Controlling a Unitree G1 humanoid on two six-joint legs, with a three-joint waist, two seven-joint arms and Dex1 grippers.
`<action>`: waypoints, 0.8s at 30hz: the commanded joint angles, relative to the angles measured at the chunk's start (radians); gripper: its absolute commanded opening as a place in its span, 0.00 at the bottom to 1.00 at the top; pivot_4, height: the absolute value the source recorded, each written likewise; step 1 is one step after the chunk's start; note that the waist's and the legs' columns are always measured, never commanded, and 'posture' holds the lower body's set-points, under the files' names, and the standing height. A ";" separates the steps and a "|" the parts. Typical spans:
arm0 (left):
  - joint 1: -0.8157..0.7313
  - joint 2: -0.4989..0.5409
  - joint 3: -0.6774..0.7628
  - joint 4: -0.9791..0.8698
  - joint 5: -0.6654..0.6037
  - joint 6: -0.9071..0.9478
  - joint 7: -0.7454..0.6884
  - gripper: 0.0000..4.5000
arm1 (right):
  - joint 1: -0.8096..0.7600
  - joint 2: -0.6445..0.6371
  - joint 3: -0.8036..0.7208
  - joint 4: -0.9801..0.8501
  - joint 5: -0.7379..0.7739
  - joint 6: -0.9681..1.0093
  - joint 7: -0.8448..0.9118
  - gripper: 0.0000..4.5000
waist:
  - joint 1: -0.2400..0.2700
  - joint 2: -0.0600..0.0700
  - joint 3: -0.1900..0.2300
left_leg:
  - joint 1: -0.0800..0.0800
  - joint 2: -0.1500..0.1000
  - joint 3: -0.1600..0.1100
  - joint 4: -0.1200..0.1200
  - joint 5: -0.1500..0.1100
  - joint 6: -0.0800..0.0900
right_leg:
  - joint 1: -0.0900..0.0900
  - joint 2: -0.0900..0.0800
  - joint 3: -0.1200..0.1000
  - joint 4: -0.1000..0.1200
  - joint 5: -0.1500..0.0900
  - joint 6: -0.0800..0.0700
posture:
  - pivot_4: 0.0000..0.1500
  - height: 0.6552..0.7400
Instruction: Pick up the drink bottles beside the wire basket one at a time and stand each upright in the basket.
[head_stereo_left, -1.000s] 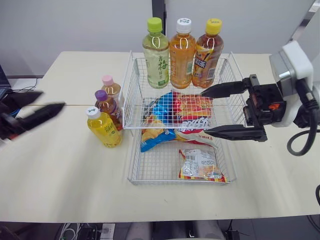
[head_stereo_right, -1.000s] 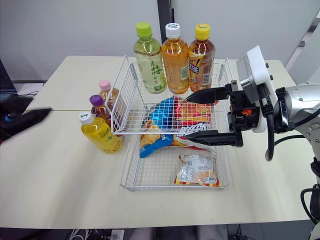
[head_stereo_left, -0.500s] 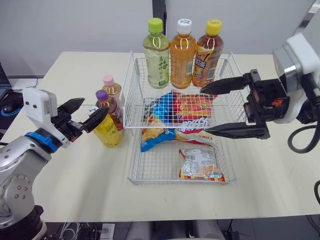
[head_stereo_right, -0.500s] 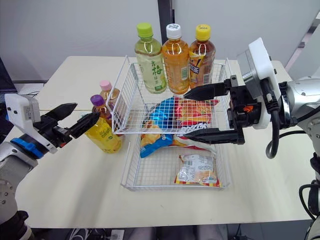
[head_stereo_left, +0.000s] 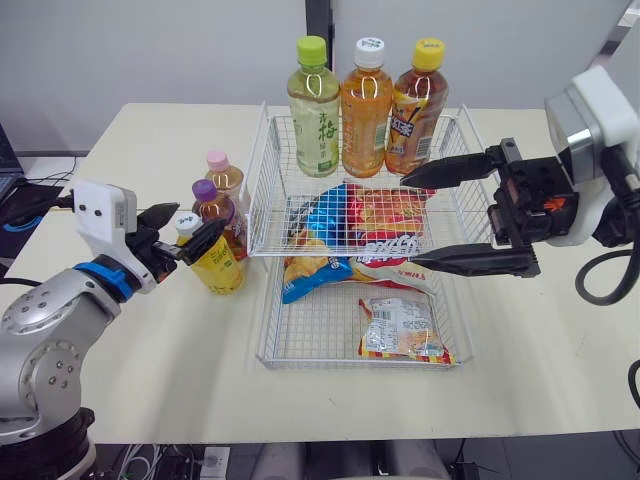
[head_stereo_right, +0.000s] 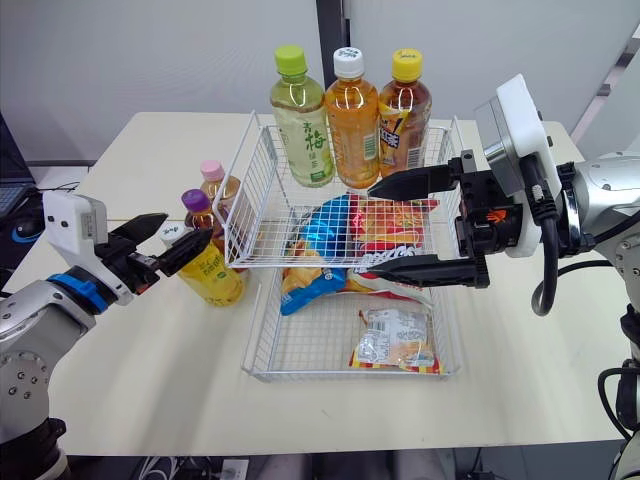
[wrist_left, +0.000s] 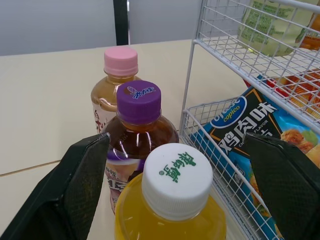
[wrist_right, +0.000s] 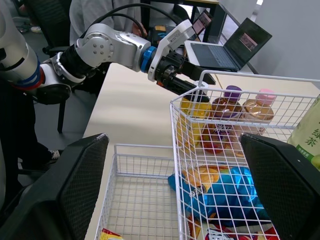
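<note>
Three bottles stand left of the wire basket (head_stereo_left: 262, 352): a yellow drink with a white cap (head_stereo_left: 212, 265), a brown tea with a purple cap (head_stereo_left: 206, 203) and one with a pink cap (head_stereo_left: 221, 174). My left gripper (head_stereo_left: 185, 232) is open, its fingers (wrist_left: 75, 190) on either side of the white cap (wrist_left: 175, 177) without touching it. On the basket's upper tier stand a green-capped bottle (head_stereo_left: 313, 105), an orange one (head_stereo_left: 365, 105) and a yellow-capped one (head_stereo_left: 415, 105). My right gripper (head_stereo_left: 408, 222) hangs open over the basket's right side, holding nothing.
Snack bags (head_stereo_left: 360, 225) lie beneath the upper tier and a small packet (head_stereo_left: 400, 330) in the lower tray. In the right wrist view a laptop (wrist_right: 235, 47) and a seated person (wrist_right: 90, 15) are beyond the table's left end.
My left arm has swung in from the table's left edge and its open fingers now straddle the yellow bottle's cap. The right gripper has barely moved.
</note>
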 joint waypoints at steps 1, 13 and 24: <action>-0.006 0.015 -0.005 -0.004 0.004 -0.037 0.013 0.99 | -0.013 -0.004 -0.033 -0.023 0.007 -0.004 -0.011 1.00 | 0.000 0.000 0.000 | 0.000 0.000 0.000 0.000 0.000 0.000 | 0.000 0.000 0.000 0.000 0.000 0.000 | 1.00 1.00; 0.014 0.030 -0.043 0.031 0.018 -0.084 0.014 0.49 | -0.018 0.004 -0.028 -0.023 0.006 -0.004 -0.025 1.00 | 0.000 0.000 0.000 | 0.000 0.000 0.000 0.000 0.000 0.000 | 0.000 0.000 0.000 0.000 0.000 0.000 | 1.00 1.00; -0.003 0.102 0.010 0.038 -0.058 -0.072 -0.039 0.31 | -0.027 0.010 -0.029 -0.019 0.008 -0.002 -0.038 1.00 | 0.000 0.000 0.000 | 0.000 0.000 0.000 0.000 0.000 0.000 | 0.000 0.000 0.000 -0.001 0.000 0.000 | 1.00 1.00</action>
